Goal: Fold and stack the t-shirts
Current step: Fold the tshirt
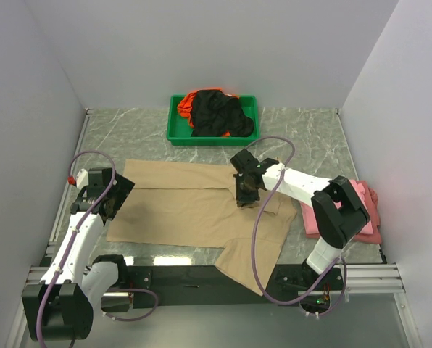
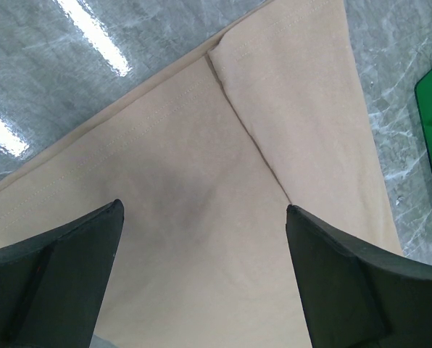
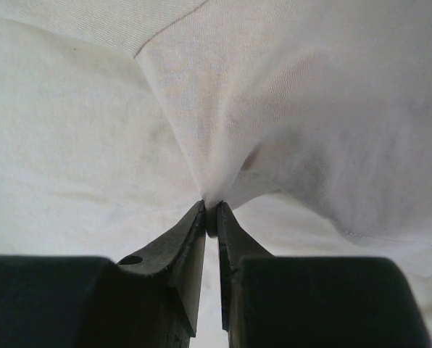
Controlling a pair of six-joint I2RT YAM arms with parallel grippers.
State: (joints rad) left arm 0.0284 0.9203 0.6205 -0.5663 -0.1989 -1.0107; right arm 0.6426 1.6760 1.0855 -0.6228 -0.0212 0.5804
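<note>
Tan t-shirt (image 1: 187,210) stretches leftward from my right end effector (image 3: 211,212), which pinches its cloth. My left end effector (image 2: 204,214) gapes over its left edge.

A green plastic tray (image 1: 201,140) sits at the far middle of the bench (image 1: 129,134), close to the back wall (image 1: 201,43). The bench top is grey, marbled and glossy. Plain white walls close three sides. A metal rail (image 1: 390,272) runs along the near edge.
</note>
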